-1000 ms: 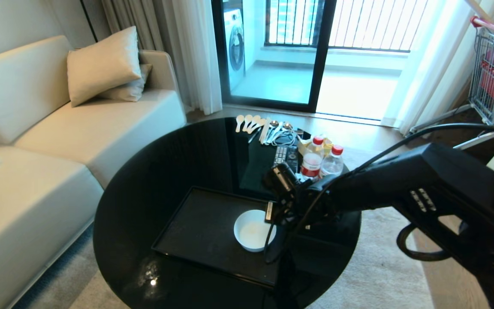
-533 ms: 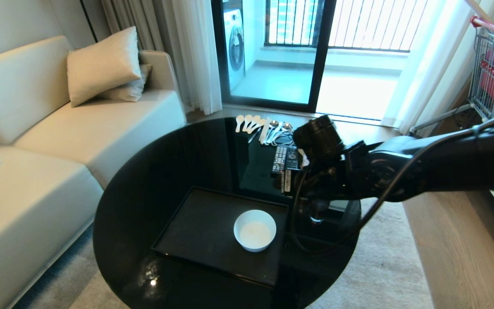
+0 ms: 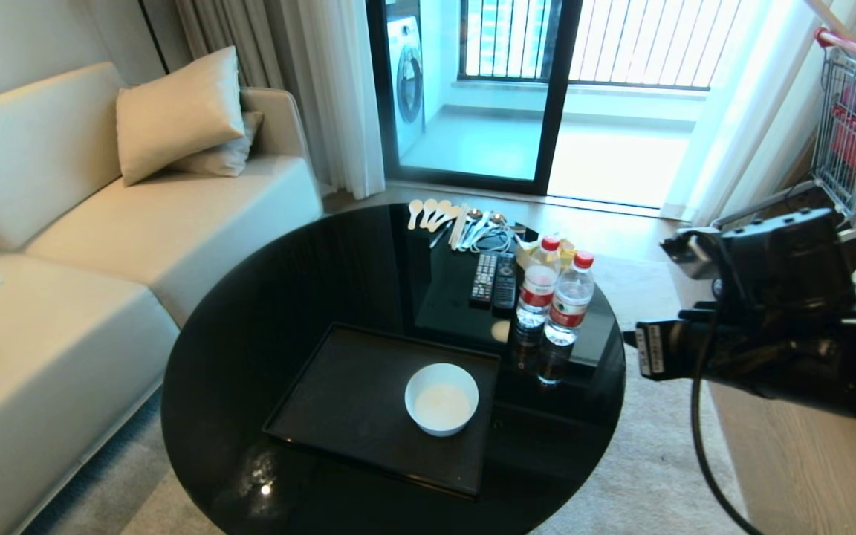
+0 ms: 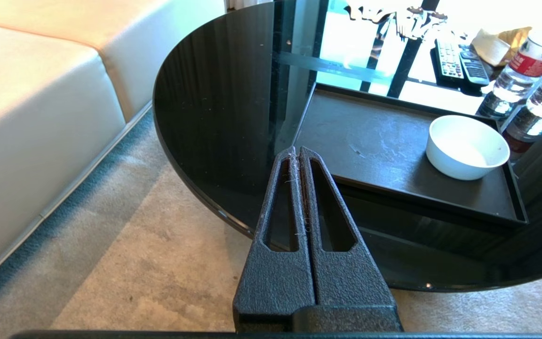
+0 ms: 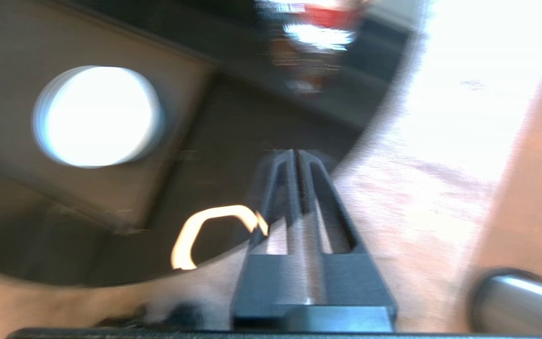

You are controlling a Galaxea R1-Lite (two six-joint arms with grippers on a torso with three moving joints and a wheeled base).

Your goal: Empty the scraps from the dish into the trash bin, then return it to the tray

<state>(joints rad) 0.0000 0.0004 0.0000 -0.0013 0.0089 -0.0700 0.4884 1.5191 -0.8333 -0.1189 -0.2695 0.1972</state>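
Observation:
The dish [image 3: 441,398], a small white bowl, stands upright on the black tray's [image 3: 346,401] near right part, its inside plain white. The scraps and the trash bin are out of view. My right arm [image 3: 770,319] hangs beyond the table's right edge, well clear of the dish. In the right wrist view my right gripper [image 5: 295,153] is shut and empty over the table's rim, with the dish [image 5: 98,116] off to one side. My left gripper [image 4: 298,149] is shut and empty at the table's near edge, the dish [image 4: 467,147] and tray [image 4: 384,141] beyond it.
Two water bottles [image 3: 554,297] stand just right of the tray's far corner, with two remotes [image 3: 495,276] and spoons [image 3: 450,215] behind. A sofa [image 3: 101,245] runs along the left. A blurred grey metal cylinder [image 5: 520,296] shows beside my right gripper.
My right arm has pulled back from above the dish, swung right and cleared the table. The dish stays on the tray. The left arm has not moved.

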